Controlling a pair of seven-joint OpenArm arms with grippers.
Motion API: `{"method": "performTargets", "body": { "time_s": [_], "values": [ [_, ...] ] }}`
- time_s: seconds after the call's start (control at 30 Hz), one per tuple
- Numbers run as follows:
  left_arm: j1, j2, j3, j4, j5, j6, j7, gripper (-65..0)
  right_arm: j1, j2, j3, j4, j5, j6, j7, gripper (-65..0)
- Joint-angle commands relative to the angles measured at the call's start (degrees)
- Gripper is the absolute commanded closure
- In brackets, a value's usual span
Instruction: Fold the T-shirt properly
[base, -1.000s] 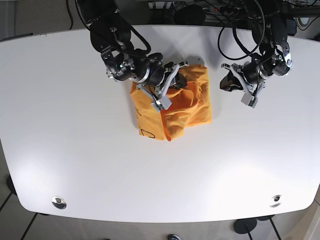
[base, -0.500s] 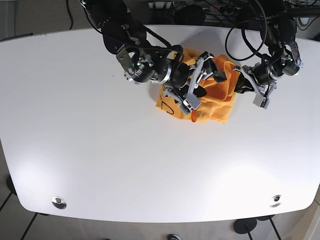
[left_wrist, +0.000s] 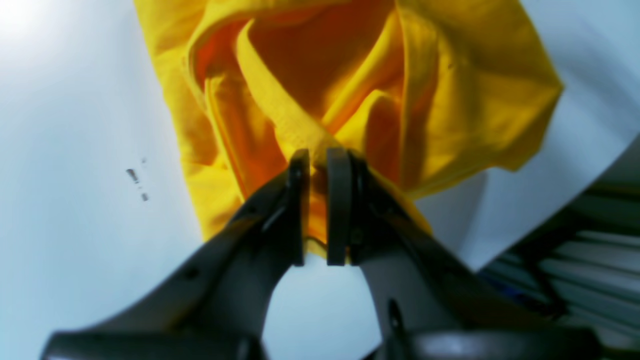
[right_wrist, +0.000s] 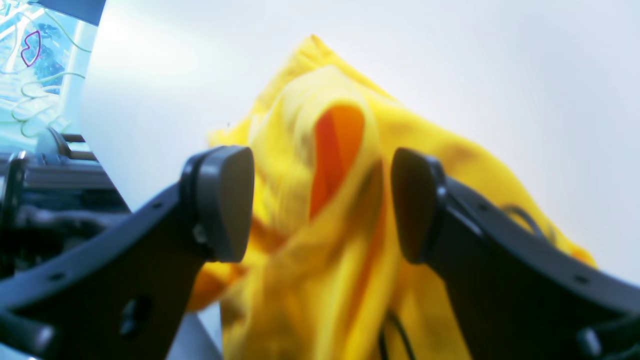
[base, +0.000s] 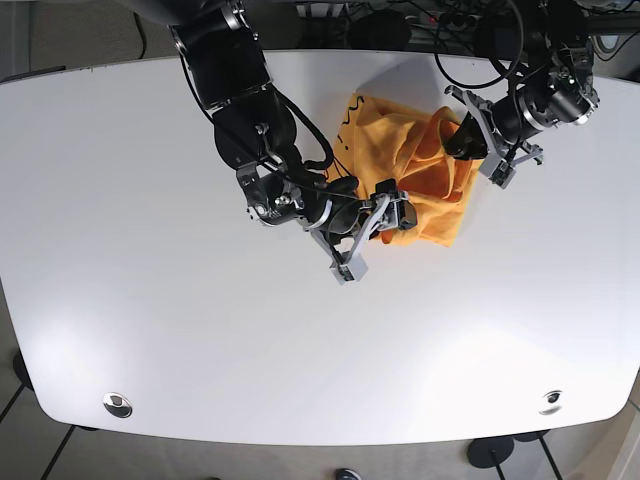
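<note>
The shirt (base: 415, 165) has travelled across the surface (base: 150, 300): a second ago it lay as a compact bundle just left of centre at the far side, and now it sits toward two o'clock from the middle, opened out into a looser, crumpled heap. Both arms have shifted with it. The left claw (left_wrist: 317, 200), at the base view's right (base: 470, 140), has gone from hanging free of the cloth to hovering over it; its jaws stand nearly closed with a ribbed band, likely the collar, visible between them. The right claw (right_wrist: 320, 200) has moved from the top of the bundle to its six-o'clock edge (base: 385, 215), and its jaws stand wide apart with a raised fold of the shirt between them, gripping nothing.

By this reading the earlier fold has been undone, and the garment is being dragged and spread for a fresh start, so the task looks far from finished.

Much stays unclear. The wrist views are blurred, and whether the right pads (right_wrist: 225, 200) touch the fold cannot be told. The shirt's sleeves and hem cannot be picked out in the heap. A dark printed mark shows at its eleven-o'clock corner, too small to read.
</note>
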Motion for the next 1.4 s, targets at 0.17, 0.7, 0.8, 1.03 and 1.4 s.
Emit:
{"method": "performTargets", "body": {
  "time_s": [0.17,0.7,0.8,1.03,1.4],
  "values": [
    [-0.39,5.14,1.00,0.11,14.10,-0.08,-1.03,-9.3,1.82,-0.69,0.07,-2.35,0.79,0.33,3.49,-1.0],
    [-6.28,3.91,-15.97,1.26,16.12,-0.08,-0.85,-0.4,7.27,-2.26,0.16,3.45,0.79,0.33,3.67,-20.5],
    [-7.07,3.56,-17.64,1.17,16.39,-0.08,-0.94,-0.7,8.41,-2.26,0.16,2.31,1.05,0.33,3.67,-41.2],
    [-7.51,1.10,-19.22,-3.40,17.44,-0.08,-0.94,-23.2,6.48,-0.60,-2.21,5.65,9.23,-0.20,2.52,-50.9],
    [-6.63,0.84,-27.13,-4.99,17.27,-0.08,-1.03,-22.9,6.65,0.55,-11.97,-6.22,9.14,-0.38,11.40,-50.9]
  ]
}}
